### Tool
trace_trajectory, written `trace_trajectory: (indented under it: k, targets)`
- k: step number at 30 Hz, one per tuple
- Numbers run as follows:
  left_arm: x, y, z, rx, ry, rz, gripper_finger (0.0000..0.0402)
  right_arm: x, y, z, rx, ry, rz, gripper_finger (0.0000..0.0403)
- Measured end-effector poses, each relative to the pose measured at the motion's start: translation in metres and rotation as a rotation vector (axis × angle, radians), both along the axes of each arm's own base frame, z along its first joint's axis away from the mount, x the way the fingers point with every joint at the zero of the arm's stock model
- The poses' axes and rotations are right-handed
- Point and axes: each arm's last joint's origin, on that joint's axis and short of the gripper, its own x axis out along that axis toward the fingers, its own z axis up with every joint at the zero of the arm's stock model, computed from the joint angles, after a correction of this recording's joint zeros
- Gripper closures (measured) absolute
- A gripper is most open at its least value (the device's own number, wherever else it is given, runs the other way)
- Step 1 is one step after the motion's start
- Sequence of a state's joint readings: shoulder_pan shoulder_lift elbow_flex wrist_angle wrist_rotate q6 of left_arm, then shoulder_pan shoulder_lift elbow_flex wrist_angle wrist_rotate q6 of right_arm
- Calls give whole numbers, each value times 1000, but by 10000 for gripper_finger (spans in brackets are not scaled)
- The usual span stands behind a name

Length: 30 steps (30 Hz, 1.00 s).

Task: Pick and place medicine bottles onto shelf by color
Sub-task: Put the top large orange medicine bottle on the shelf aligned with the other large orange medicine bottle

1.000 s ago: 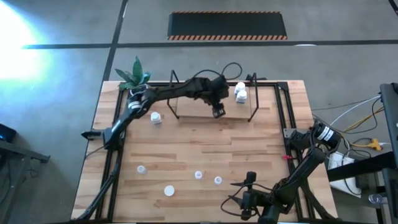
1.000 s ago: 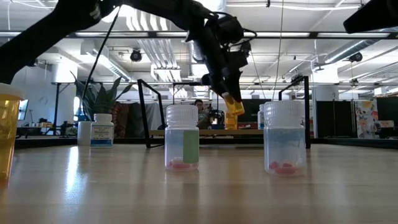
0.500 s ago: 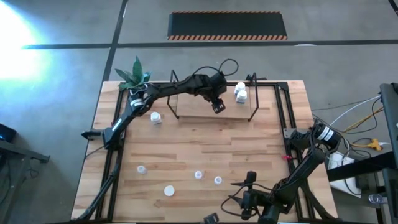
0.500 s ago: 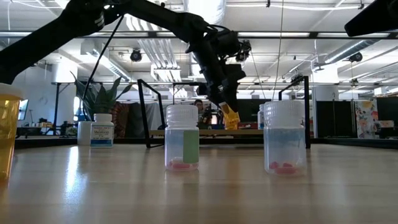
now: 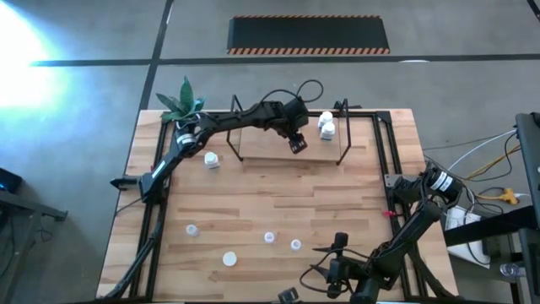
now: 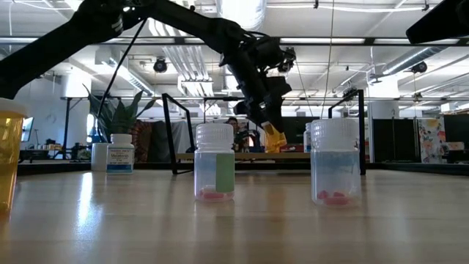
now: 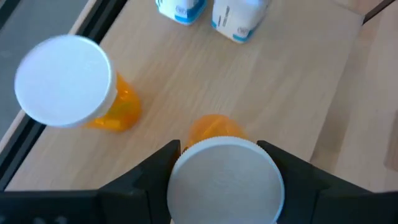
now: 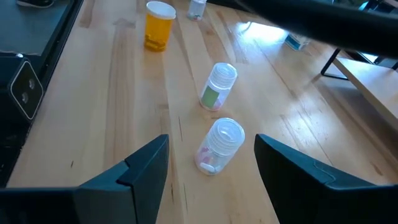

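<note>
1. Reaching from the counter's (image 5: 278, 203) left edge, my left arm stretches far across and bends down over the shelf (image 5: 261, 149), with my left claw (image 5: 297, 144) tipped downward above the shelf's pale board.
2. Clenched between the two dark fingers (image 7: 146, 177) of that claw is an orange bottle (image 7: 214, 129); in my left wrist view its broad white cap fills the gap between them and the orange body shows just beyond.
3. From the low view the orange bottle (image 6: 274, 139) hangs tilted under the claw, close above the shelf board; whether it touches the board I cannot tell.
4. On the shelf beside it stands a second orange bottle (image 7: 93, 102), upright, white-capped, near the board's edge by the black rail.
5. Two white bottles (image 5: 326, 126) with blue labels stand together farther along the shelf, toward its right end.
6. My right arm waits folded at the counter's near right corner, well apart from the shelf, and my right claw (image 8: 208, 177) is partly open and holds nothing.
7. Ahead of that claw stand two clear bottles (image 8: 219, 145), and past them one more orange one (image 8: 158, 25).
</note>
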<state>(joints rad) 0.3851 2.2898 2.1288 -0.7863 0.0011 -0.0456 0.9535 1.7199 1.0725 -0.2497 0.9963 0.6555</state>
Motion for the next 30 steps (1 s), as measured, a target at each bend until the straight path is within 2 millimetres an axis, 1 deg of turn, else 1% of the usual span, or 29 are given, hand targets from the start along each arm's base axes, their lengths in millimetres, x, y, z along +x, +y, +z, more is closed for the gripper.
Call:
trace_trajectory:
  k: [10, 20, 24, 30]
  targets:
    - [-1, 2, -2, -2, 0, -2, 213, 0, 0, 0, 0, 0, 0, 177]
    - [0, 3, -2, -14, -15, -8, 155, 0, 0, 0, 0, 0, 0, 177]
    - [1, 4, -1, -3, -28, -14, 150, 0, 0, 0, 0, -1, 0, 177]
    - [5, 7, 4, 85, -67, -45, 149, 0, 0, 0, 14, -4, -7, 177]
